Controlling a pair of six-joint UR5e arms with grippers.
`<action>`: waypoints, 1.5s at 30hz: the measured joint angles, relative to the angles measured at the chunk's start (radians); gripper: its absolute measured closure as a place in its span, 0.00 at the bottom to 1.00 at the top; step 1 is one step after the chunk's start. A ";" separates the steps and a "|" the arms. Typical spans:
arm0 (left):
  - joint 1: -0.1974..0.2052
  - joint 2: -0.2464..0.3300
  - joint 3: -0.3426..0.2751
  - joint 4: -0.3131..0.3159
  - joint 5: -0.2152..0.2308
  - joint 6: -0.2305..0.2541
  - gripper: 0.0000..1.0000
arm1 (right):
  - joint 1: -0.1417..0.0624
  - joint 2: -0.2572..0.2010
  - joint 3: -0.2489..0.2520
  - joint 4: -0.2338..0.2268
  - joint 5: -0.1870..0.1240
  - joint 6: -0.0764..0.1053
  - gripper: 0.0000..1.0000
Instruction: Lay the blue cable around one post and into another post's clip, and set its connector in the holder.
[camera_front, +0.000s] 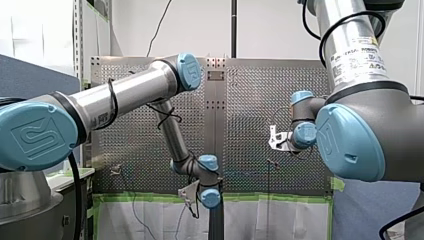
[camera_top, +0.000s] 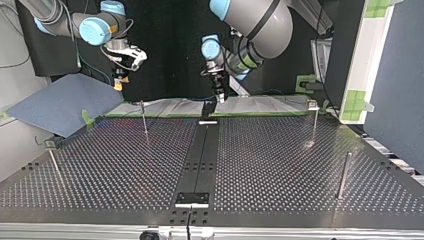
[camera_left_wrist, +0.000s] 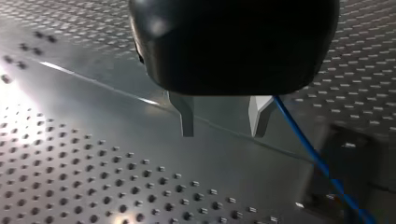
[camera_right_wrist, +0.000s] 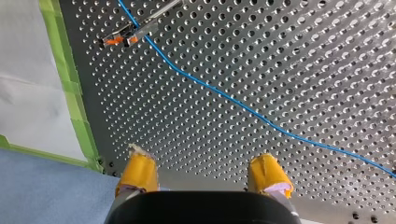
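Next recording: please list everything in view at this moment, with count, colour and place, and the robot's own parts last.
perforated table: one, metal, fills the top view.
posts: four, thin metal, upright across the table.
blue cable: one, lies across the table ahead of the right hand, passing a post's clip; also runs beside one left hand finger.
black plate: one, on the centre strip at the top view's near edge.
green tape: strips along the table's edge.
blue-grey panel: one, at the top view's left.
arms: two, silver with blue caps.
left hand: one, black with metal fingers, open, empty.
right hand: one, yellow pads, open, empty.
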 joint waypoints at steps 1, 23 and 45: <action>0.001 0.000 -0.008 -0.008 0.009 0.010 0.46 | 0.000 0.000 0.000 0.000 0.000 0.000 0.02; 0.051 0.000 0.090 -0.103 0.019 0.079 0.98 | 0.001 0.000 0.001 0.001 0.000 -0.003 0.02; 0.100 0.108 0.028 -0.100 -0.018 0.071 0.98 | -0.001 0.000 0.001 0.000 0.001 0.003 0.02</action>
